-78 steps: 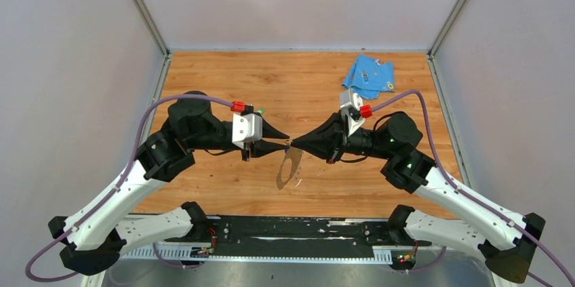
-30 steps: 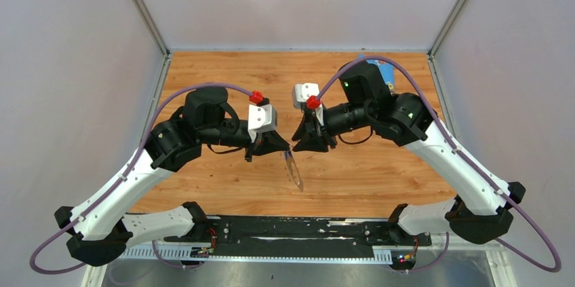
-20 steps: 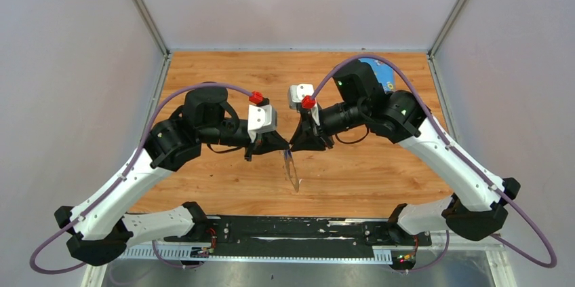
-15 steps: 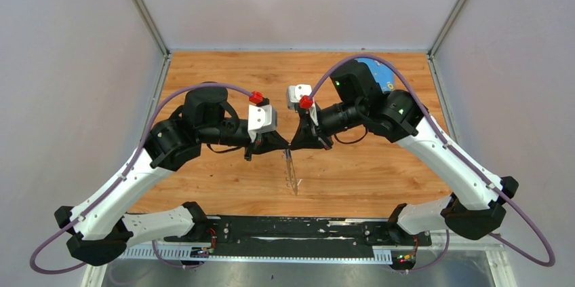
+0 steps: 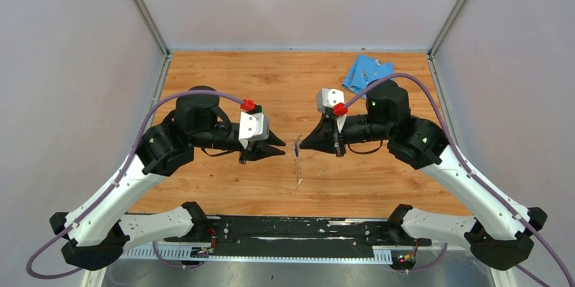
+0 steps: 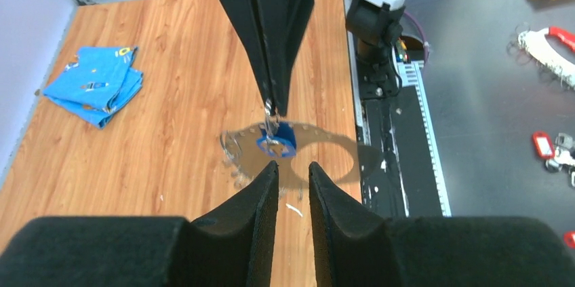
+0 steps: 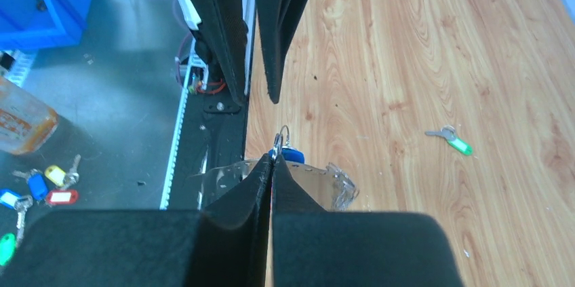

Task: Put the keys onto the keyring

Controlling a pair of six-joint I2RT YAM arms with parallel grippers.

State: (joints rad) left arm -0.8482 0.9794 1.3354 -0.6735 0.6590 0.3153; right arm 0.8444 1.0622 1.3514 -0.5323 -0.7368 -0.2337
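Observation:
The keyring (image 5: 298, 168) hangs edge-on between the two arms above the table (image 5: 224, 77). My right gripper (image 5: 303, 145) is shut on its top. In the right wrist view the shut fingertips (image 7: 272, 159) pinch the grey band (image 7: 315, 180) beside a small wire ring. The blue key (image 7: 293, 155) hangs there on the keyring (image 6: 325, 134). My left gripper (image 5: 283, 152) stands just left of it, open by a narrow gap (image 6: 293, 167) and holding nothing. The blue key head (image 6: 279, 146) is just beyond its tips. The green key (image 7: 451, 139) lies loose on the wood.
A folded light-blue cloth (image 5: 368, 75) lies at the back right of the table. Grey walls and metal posts close in the sides and back. A black rail (image 5: 291, 229) runs along the near edge. Loose key tags (image 6: 546, 144) lie off the table.
My right gripper has shut on the keyring's top and drawn back right, uncovering the cloth. My left gripper has let go, opened a little and pulled left. The keyring now hangs edge-on.

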